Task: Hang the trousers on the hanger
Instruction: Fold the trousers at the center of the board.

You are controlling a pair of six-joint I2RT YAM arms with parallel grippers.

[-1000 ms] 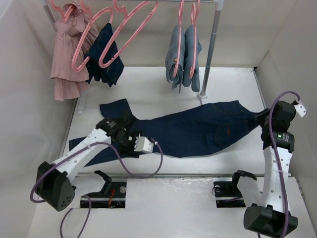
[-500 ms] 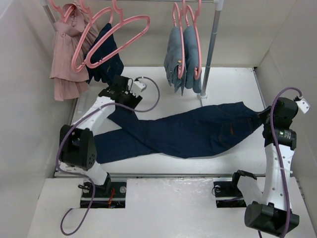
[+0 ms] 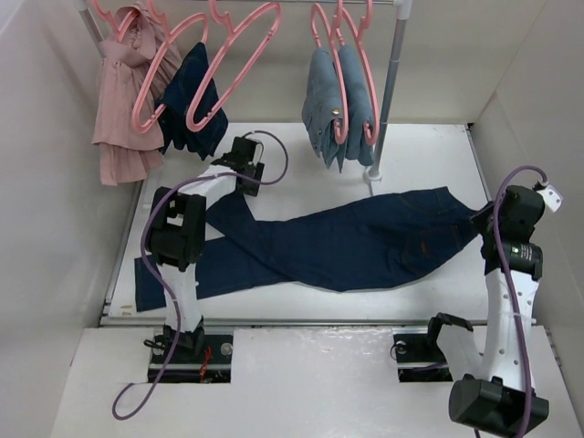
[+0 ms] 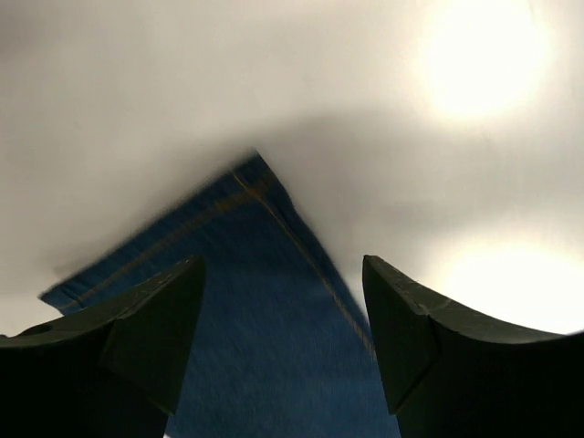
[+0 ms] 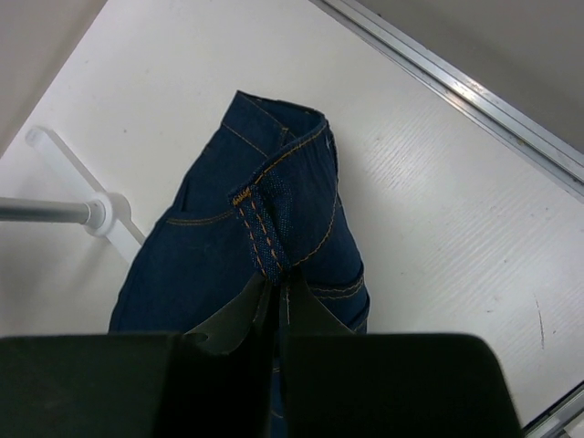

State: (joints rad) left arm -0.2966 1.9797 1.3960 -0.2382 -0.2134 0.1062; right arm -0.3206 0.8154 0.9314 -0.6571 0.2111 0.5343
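As trousers [image 3: 347, 246] lie flat, left gripper [image 4: 281, 283] seems open.

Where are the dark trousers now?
Top view: the trousers lie across the table, waistband pinched by the right gripper, a leg end under the left gripper.

**White table, one pair of trousers**

I see a white table [image 3: 429, 155] with a metal rail along its near edge. The dark navy trousers [image 3: 365, 246] lie spread across it, waist to the right, legs running left (they cross partway). The clothes rack's white foot [image 3: 372, 175] stands on it just beyond the trousers.
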